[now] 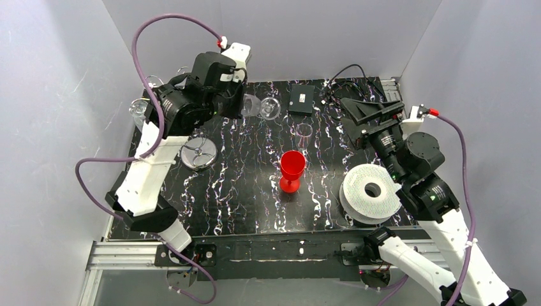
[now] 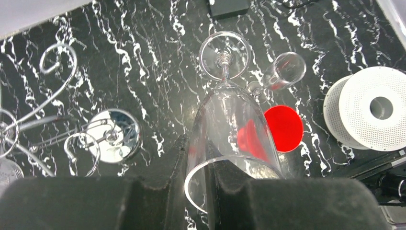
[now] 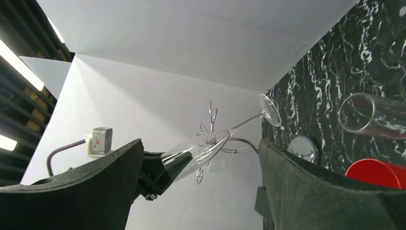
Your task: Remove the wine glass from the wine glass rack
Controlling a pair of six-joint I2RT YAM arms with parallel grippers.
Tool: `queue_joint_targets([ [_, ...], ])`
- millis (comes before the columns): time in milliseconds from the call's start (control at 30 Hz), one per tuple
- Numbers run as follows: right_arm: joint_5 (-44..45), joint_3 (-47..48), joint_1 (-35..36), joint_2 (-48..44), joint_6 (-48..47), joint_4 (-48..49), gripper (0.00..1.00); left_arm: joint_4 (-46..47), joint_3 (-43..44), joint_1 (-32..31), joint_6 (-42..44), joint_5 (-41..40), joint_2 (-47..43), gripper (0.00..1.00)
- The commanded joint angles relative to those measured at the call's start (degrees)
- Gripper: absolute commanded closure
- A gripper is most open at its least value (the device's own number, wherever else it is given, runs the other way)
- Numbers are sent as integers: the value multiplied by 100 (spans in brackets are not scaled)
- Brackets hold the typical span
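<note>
My left gripper (image 1: 237, 105) is shut on the rim of a clear wine glass (image 2: 230, 120), one finger inside the bowl and one outside. The glass is held in the air, tilted, with its foot (image 2: 224, 55) pointing away. It is to the right of the wine glass rack (image 2: 52, 62) and apart from its wire arms. The rack's round shiny base (image 2: 114, 135) stands on the black marbled table at back left (image 1: 199, 153). My right gripper (image 1: 367, 113) is open and empty at back right.
A red goblet (image 1: 292, 169) stands mid-table. A second clear glass (image 1: 304, 134) stands behind it. A white ridged spool (image 1: 371, 191) sits at front right. A black box (image 1: 301, 99) lies at the back. White walls close in on three sides.
</note>
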Motion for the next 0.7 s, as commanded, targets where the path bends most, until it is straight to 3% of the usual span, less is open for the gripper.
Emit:
queue_joint_targets([
  [0, -1256, 212, -380, 137, 569, 14, 4, -322, -367, 203, -261, -19, -444, 100],
  [100, -1789, 1039, -460, 610, -32, -990, 4, -399, -531, 340, -465, 132, -462, 100],
  [367, -2074, 2374, -500, 1406, -1527, -2138, 4, -870, -591, 359, -789, 366, -160, 100],
  [500, -1945, 2743, -500, 1568, -1766, -2700, 4, -936, -753, 362, -920, 353, -50, 100],
  [667, -2214, 2699, -500, 1524, -2135, -2708, 4, -1055, -772, 365, -1140, 367, 262, 100],
])
